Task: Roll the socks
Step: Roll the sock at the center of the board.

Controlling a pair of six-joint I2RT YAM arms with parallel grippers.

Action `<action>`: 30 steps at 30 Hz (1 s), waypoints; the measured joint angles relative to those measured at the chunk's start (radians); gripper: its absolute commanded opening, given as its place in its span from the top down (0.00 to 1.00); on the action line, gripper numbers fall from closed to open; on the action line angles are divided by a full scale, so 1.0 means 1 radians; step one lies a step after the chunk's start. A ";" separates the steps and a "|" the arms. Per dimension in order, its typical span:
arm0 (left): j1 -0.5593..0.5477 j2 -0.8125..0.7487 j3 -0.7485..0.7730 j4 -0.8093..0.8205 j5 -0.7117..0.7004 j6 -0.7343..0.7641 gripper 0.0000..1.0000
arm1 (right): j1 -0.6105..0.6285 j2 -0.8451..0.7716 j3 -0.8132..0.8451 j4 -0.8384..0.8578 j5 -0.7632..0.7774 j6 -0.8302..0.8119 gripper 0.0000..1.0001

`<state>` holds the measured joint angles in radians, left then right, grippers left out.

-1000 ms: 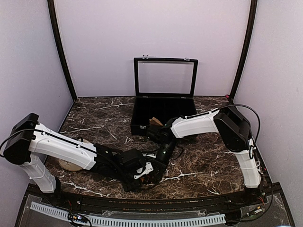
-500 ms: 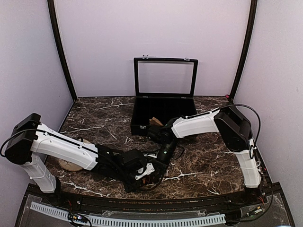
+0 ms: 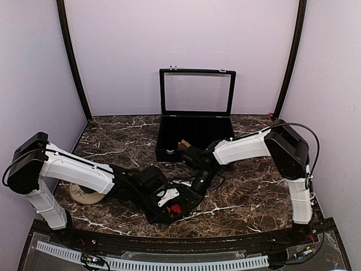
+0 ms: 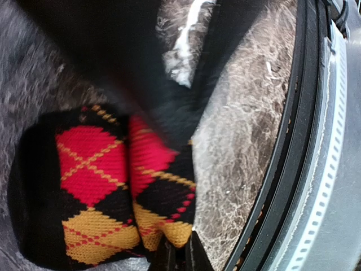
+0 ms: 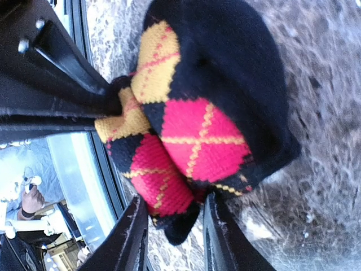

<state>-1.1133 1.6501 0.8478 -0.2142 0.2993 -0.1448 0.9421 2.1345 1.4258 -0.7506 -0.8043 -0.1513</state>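
The argyle sock lies folded into a thick bundle on the marble table near the front edge, showing red, orange and black diamonds. From above only a red patch of this sock shows between the two arms. My left gripper is shut on the bundle's orange edge. My right gripper stands open with the bundle's other end between its fingers. A round wooden base lies at the left, partly under my left arm.
The black compartment case stands open at the back centre, with a tan piece in its front part. The table's black front rail runs close beside the bundle. Both arms cross low over the front middle of the table.
My right gripper has opened and let go of the argyle sock. My left gripper has closed on the sock's edge, and a red patch of the sock now shows from above.
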 measured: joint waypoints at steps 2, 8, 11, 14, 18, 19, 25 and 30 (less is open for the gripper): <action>0.020 0.010 0.000 0.001 0.039 -0.022 1.00 | -0.004 -0.010 -0.023 0.016 -0.005 0.003 0.67; 0.078 0.044 0.004 0.012 0.168 -0.064 1.00 | -0.009 -0.079 -0.087 0.069 0.014 0.032 0.66; 0.101 0.062 0.007 0.019 0.229 -0.069 1.00 | -0.016 -0.117 -0.110 0.108 0.046 0.059 0.66; 0.132 0.080 0.009 0.022 0.293 -0.078 1.00 | -0.023 -0.164 -0.140 0.150 0.072 0.077 0.66; 0.169 0.098 0.009 0.023 0.365 -0.081 1.00 | -0.027 -0.232 -0.186 0.214 0.115 0.106 0.65; 0.178 0.102 0.009 0.022 0.380 -0.080 1.00 | -0.027 -0.246 -0.198 0.231 0.128 0.113 0.65; 0.228 0.129 0.009 0.012 0.471 -0.076 1.00 | -0.031 -0.311 -0.260 0.314 0.207 0.146 0.65; 0.266 0.154 0.010 -0.006 0.542 -0.063 1.00 | -0.024 -0.363 -0.322 0.355 0.287 0.139 0.65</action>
<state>-0.8471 1.8038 0.8574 -0.2203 0.8413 -0.2073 0.9176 1.7718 1.1034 -0.3954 -0.5171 -0.0120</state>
